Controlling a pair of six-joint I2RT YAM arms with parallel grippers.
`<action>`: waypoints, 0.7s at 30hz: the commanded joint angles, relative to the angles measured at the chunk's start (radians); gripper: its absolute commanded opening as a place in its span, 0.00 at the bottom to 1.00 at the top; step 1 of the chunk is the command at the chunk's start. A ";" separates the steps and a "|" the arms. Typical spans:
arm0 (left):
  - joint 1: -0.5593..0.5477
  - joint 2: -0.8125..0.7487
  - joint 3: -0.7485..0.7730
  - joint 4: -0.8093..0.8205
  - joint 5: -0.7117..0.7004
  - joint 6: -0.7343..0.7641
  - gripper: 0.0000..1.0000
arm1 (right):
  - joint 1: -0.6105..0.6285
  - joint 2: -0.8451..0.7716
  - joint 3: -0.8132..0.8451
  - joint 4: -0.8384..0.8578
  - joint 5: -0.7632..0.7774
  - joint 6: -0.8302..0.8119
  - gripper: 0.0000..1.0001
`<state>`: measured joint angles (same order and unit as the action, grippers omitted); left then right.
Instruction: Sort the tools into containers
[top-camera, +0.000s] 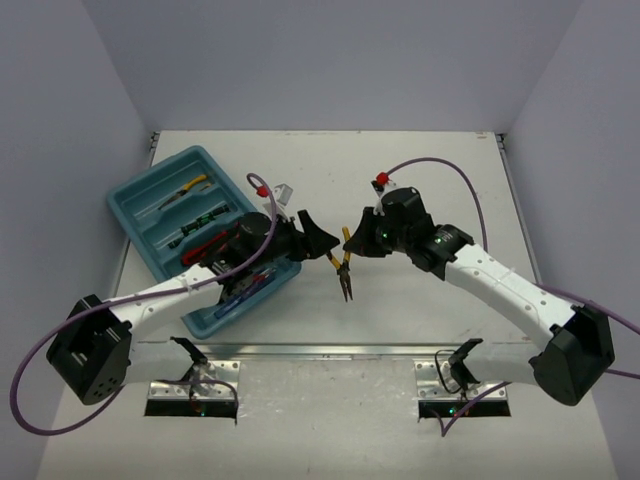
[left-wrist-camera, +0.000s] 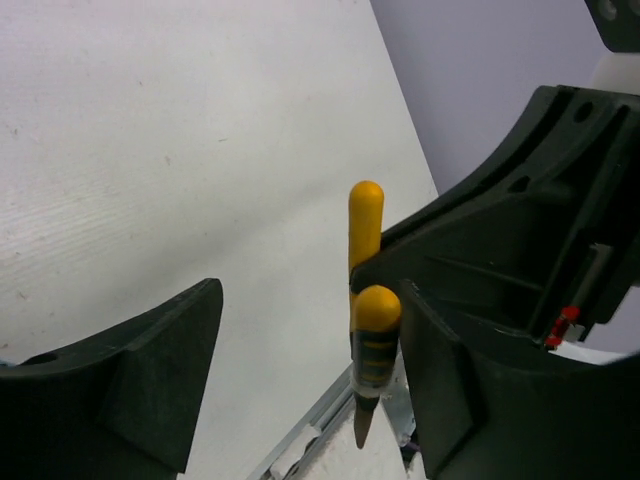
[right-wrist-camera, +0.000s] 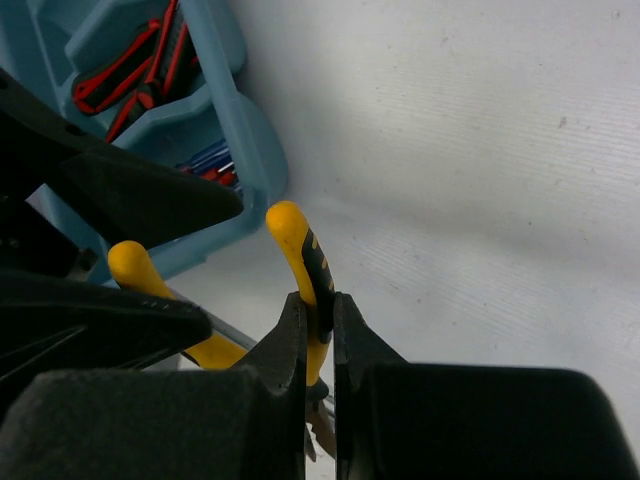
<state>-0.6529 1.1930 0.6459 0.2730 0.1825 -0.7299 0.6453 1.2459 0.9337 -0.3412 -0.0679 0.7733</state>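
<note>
Right gripper (right-wrist-camera: 320, 340) is clamped on one handle of the yellow pliers (right-wrist-camera: 295, 245), between the arms. Left gripper (left-wrist-camera: 300, 390) gapes around them, not gripping. Farther left, the tray (top-camera: 150, 172) holds cutters, screwdrivers and other pliers. No other loose tool shows, so sorting looks nearly done.

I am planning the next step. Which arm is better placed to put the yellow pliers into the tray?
Left, probably. The tray is on the left arm's side, and the left pincer is open with the yellow pliers between its fingers; the right pincer holds them.
</note>
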 joint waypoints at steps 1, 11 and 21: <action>-0.014 0.049 0.042 0.119 -0.011 0.016 0.61 | 0.009 -0.049 0.020 0.096 -0.056 0.043 0.00; -0.073 0.100 0.141 0.062 0.042 0.120 0.00 | 0.008 -0.056 0.003 0.126 -0.044 0.022 0.30; 0.156 0.117 0.450 -0.387 -0.277 0.583 0.00 | -0.165 -0.303 -0.176 0.030 0.016 -0.108 0.99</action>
<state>-0.6433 1.3111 0.9610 0.0479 0.1177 -0.4091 0.5841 1.0614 0.8170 -0.2927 -0.1034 0.7387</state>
